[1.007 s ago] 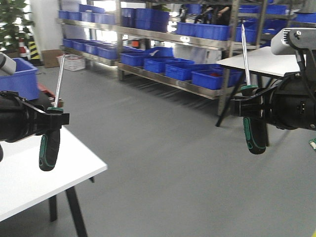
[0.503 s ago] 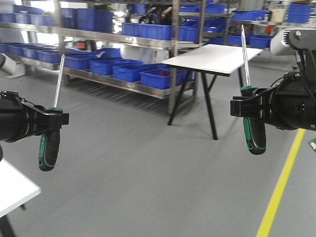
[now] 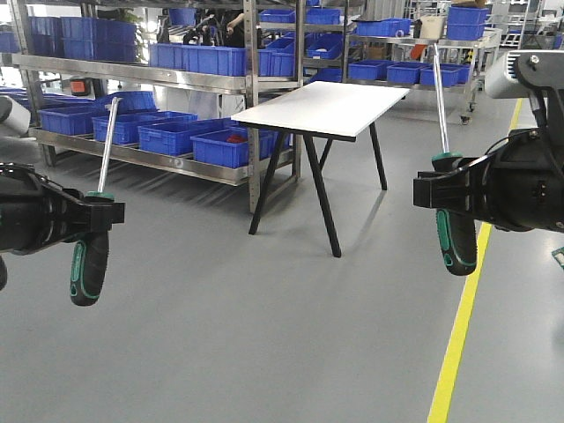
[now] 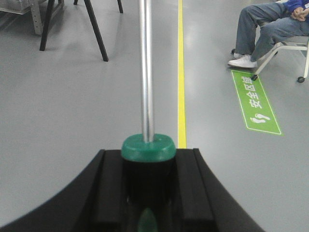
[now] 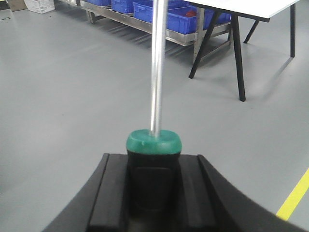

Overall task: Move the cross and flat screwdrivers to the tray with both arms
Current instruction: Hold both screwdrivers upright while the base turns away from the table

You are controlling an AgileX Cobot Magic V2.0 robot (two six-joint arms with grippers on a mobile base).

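- Left gripper (image 3: pixel 95 211): jaws clamped on the left screwdriver (image 3: pixel 88 269) just under its green collar. The black-and-green handle hangs below, and the steel shaft stands nearly upright with a slight lean.
- Right gripper (image 3: pixel 451 189): likewise closed on the right screwdriver (image 3: pixel 456 242) at the top of its handle, shaft pointing up.
- Reason for the hold (judged): a grip high on the thick rubber handle gives the pads a broad, non-slip surface. The upright carry holds the long shafts clear of each other and of furniture during transport on the mobile base.
- Both tools are in the air and well apart, one at each side of the front view. Neither touches anything but its own gripper.
- Which is cross and which is flat cannot be told, as the tips are too small or out of frame.
- The tray appears in no view. Ahead lie the grey floor (image 3: pixel 220 335), a white trestle table (image 3: pixel 322 107), shelving with blue bins (image 3: pixel 167 137) and a yellow floor line (image 3: pixel 458 335).
- Stage (judged): carrying, with delivery to the tray not yet begun.
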